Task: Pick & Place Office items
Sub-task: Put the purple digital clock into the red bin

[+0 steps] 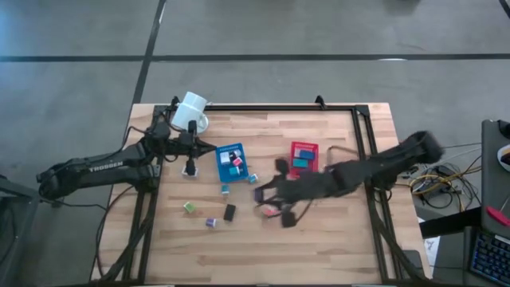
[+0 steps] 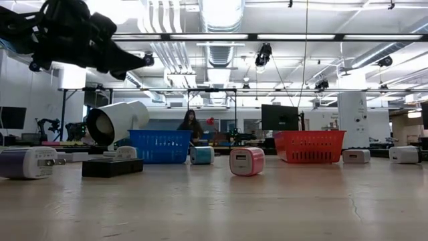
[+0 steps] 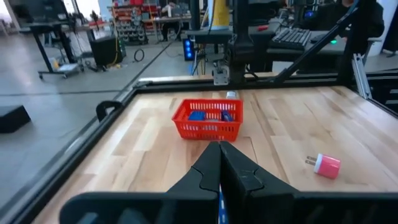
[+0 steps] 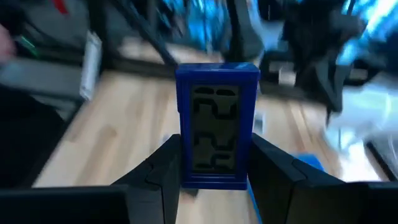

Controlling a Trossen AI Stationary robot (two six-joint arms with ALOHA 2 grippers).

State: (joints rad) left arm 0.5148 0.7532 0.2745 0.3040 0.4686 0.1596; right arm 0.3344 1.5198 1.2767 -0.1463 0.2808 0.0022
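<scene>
My right gripper (image 4: pixel 214 140) is shut on a blue block with a dark display (image 4: pixel 216 124). In the high view it shows blurred at mid-table (image 1: pixel 267 195), in front of the red tray (image 1: pixel 303 158). My left gripper (image 3: pixel 219 152) is shut and held above the table's left part (image 1: pixel 209 147), beside the blue tray (image 1: pixel 231 162), pointing toward the red tray (image 3: pixel 208 119). Loose office items lie on the wood: a pink one (image 2: pixel 246 161), a green one (image 1: pixel 190 207), a purple one (image 1: pixel 212 222), a black one (image 1: pixel 229 212) and a teal one (image 1: pixel 225 189). My right gripper pinches the blue block between its two fingers, one on each narrow side, low on the block (image 4: pixel 186 168). The fingers come from the table's right side, close to level. The block stands upright in the hold, display facing the wrist, clear of the table.
A white mug (image 1: pixel 191 110) lies tilted at the far left, by the left arm. Both trays hold small items. A black frame rail (image 1: pixel 279 106) runs along the far edge and down the right side (image 1: pixel 368 143). Bare wood lies along the near edge.
</scene>
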